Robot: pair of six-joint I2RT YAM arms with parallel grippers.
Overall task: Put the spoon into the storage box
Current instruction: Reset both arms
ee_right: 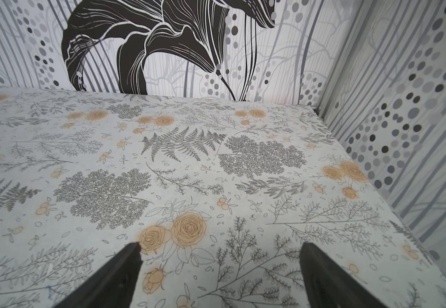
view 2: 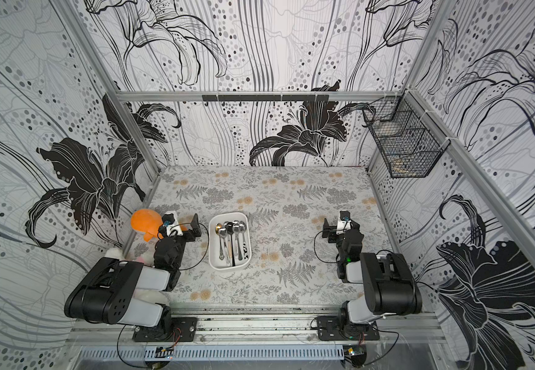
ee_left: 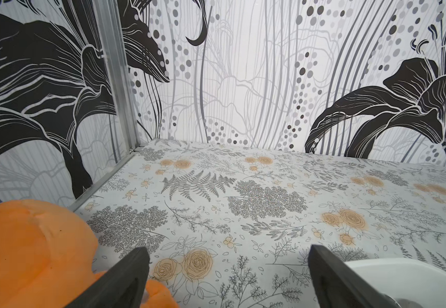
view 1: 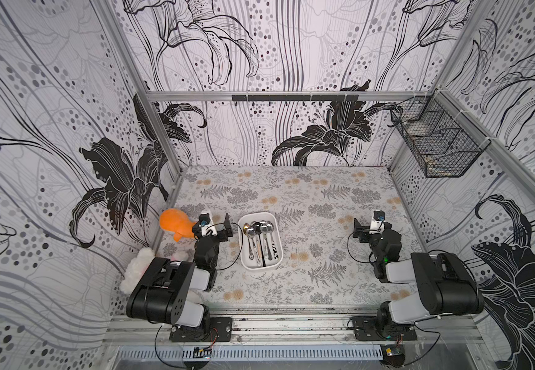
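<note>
My left gripper [ee_left: 228,257]: jaws wide apart, holding nothing (both fingers [ee_left: 133,269] in sight).
My right gripper [ee_right: 220,252]: the same, wide apart and empty.
My left arm [view 1: 157,294] and right arm [view 1: 442,285]: folded, elbows raised, wrists pointing forward.

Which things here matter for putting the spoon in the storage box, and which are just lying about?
For the job: storage box; spoons lying in it; left gripper and right gripper, both open and empty.

Just lying about: orange soft toy; white soft toy; black wire basket on the side wall; hook rail on the back wall.
</note>
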